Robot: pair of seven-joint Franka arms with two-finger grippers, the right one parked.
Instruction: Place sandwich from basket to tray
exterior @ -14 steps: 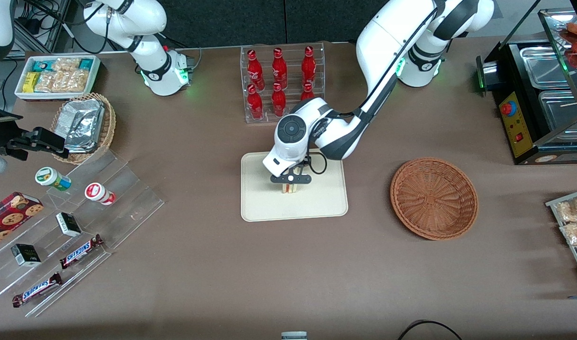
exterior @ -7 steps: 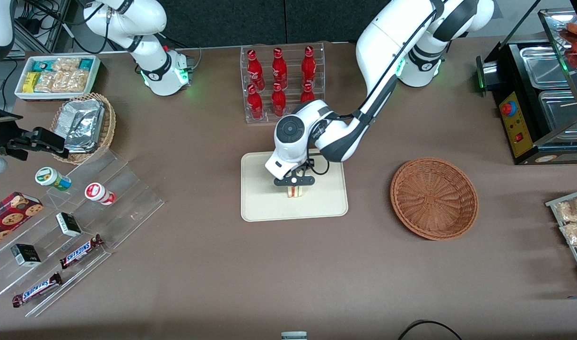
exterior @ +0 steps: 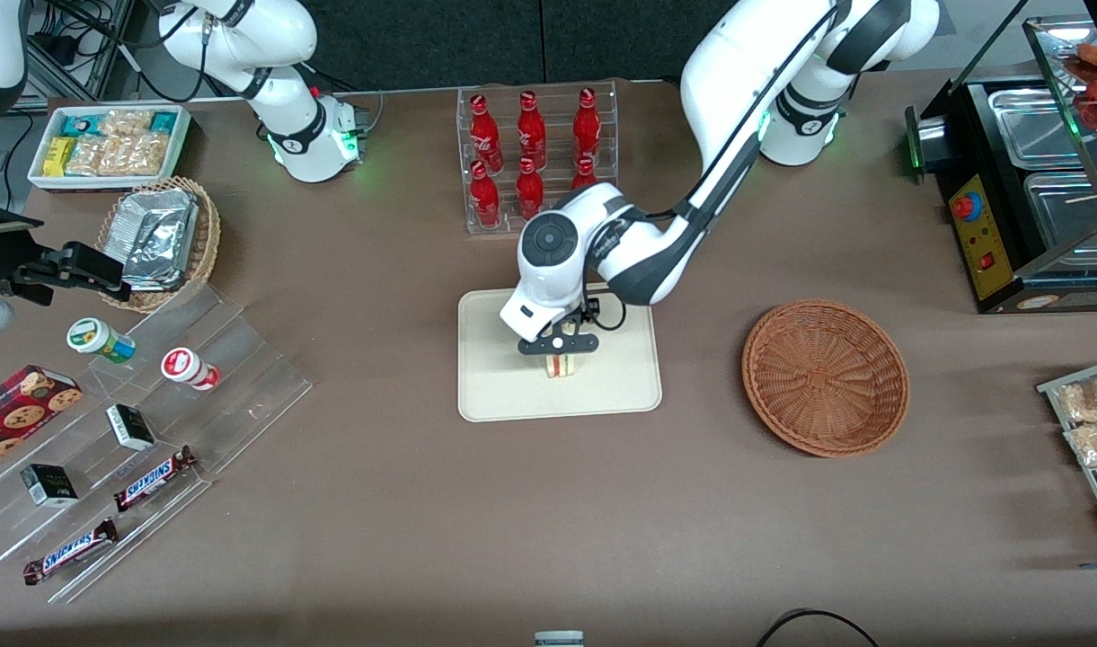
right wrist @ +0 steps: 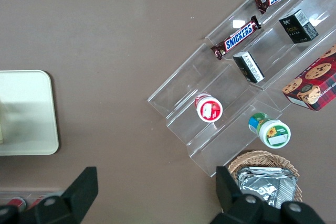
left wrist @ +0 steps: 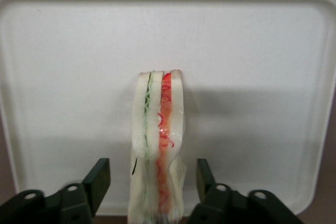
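Your gripper (exterior: 557, 344) hangs just above the middle of the tray (exterior: 494, 395), and the sandwich (exterior: 559, 364) stands on its edge directly beneath it, resting on the tray. From the wrist camera you can see the fingers (left wrist: 98, 179) spread wide with clear air on both sides of the sandwich (left wrist: 159, 145); neither pad touches the bread. So the grip is let go.

Compare this with a second ago: the sandwich then sat a little more toward the parked arm's end of the tray, tucked tight under the gripper. By half a second ago it had reached its present spot, and since then it has not shifted. What has moved is the arm: the wrist has risen slightly, which reads as the start of a lift away.

For your task, this means the main work looks done. The basket (exterior: 825, 376) lies empty, well apart from the tray toward the working arm's end of the table, and the sandwich is inside the tray's rim, near the centre, clear of every edge.

What is left is a clean retreat. The wedge is tall and narrow and balanced on a thin edge, so I judge it easy to tip. Bring the gripper straight up, with the fingers held wide, before you swing the arm sideways.
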